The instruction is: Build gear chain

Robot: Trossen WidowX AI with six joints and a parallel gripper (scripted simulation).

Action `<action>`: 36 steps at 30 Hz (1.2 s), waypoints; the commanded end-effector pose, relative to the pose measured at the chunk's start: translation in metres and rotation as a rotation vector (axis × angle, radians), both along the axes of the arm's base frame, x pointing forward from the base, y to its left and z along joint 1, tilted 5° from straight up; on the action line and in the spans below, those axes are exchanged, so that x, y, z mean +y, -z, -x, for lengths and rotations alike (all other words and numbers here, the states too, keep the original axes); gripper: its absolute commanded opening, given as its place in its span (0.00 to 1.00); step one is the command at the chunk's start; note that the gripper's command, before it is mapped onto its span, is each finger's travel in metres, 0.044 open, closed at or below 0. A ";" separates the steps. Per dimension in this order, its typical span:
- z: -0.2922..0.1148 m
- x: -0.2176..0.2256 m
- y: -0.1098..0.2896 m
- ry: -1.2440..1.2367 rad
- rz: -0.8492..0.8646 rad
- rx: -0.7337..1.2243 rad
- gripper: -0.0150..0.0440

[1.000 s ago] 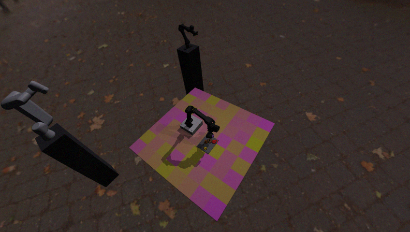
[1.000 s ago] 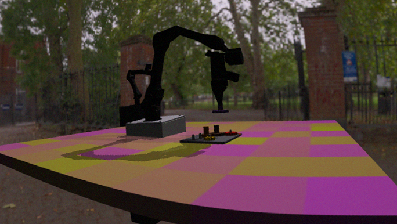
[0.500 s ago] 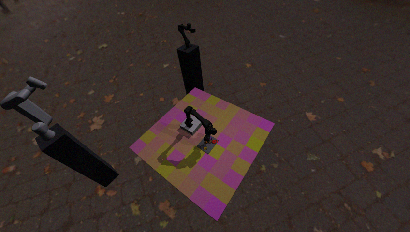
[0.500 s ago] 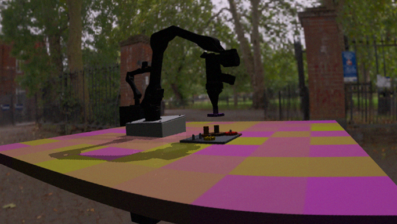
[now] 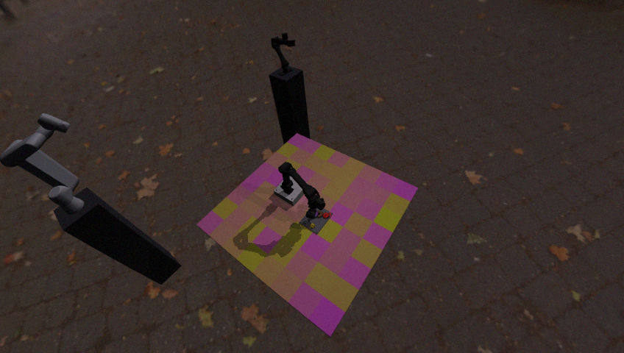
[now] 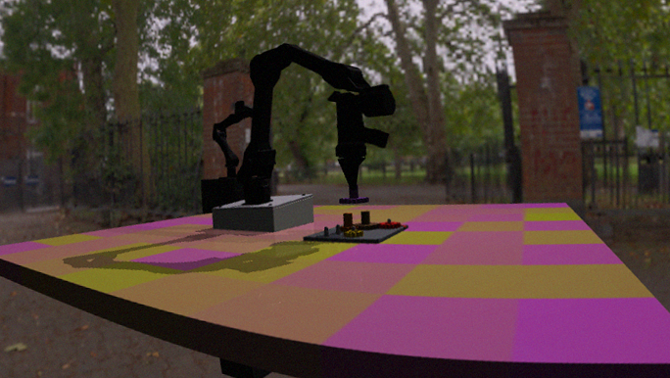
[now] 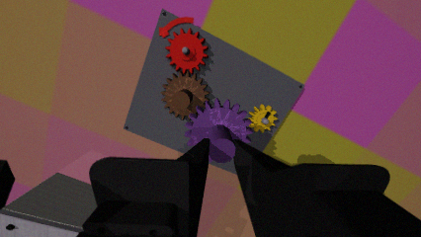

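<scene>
My gripper (image 6: 353, 194) (image 7: 220, 144) is shut on the knob of a purple gear (image 6: 362, 199) (image 7: 212, 123), held above the grey board (image 6: 381, 239) (image 7: 242, 81). The red gear (image 5: 324, 215) (image 7: 190, 41) is on its peg beside the red arrow (image 7: 174, 25). A brown gear (image 7: 170, 88) with a knob sits beside the red gear, their teeth close together. The yellow gear (image 5: 312, 226) (image 6: 353, 233) (image 7: 257, 118) with a black stripe is right of the purple gear in the wrist view. The exterior view shows two upright knobs (image 6: 346, 219) (image 6: 365, 217) on the board. The purple gear hides part of the board.
The arm's pale base box (image 5: 283, 196) (image 6: 290, 217) (image 7: 46, 197) stands near the board. The checkered table (image 5: 332, 284) (image 6: 456, 321) surrounds both. A dark pillar with another arm (image 5: 288, 100) and a pillar with a grey arm (image 5: 113, 236) stand off the table.
</scene>
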State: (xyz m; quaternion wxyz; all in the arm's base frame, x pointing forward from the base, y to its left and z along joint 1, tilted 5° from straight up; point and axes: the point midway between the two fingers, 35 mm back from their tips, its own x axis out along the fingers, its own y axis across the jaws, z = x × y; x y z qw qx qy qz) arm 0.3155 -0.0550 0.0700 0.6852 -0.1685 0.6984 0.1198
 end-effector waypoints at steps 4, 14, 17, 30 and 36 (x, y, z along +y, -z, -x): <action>0.007 -0.017 0.004 -0.006 0.006 0.003 0.25; 0.018 -0.039 0.010 -0.008 0.010 0.007 0.25; 0.020 -0.044 0.012 -0.009 0.011 0.007 0.25; 0.020 -0.044 0.010 -0.177 0.010 0.021 0.25; 0.020 -0.044 0.010 -0.351 0.008 0.034 0.25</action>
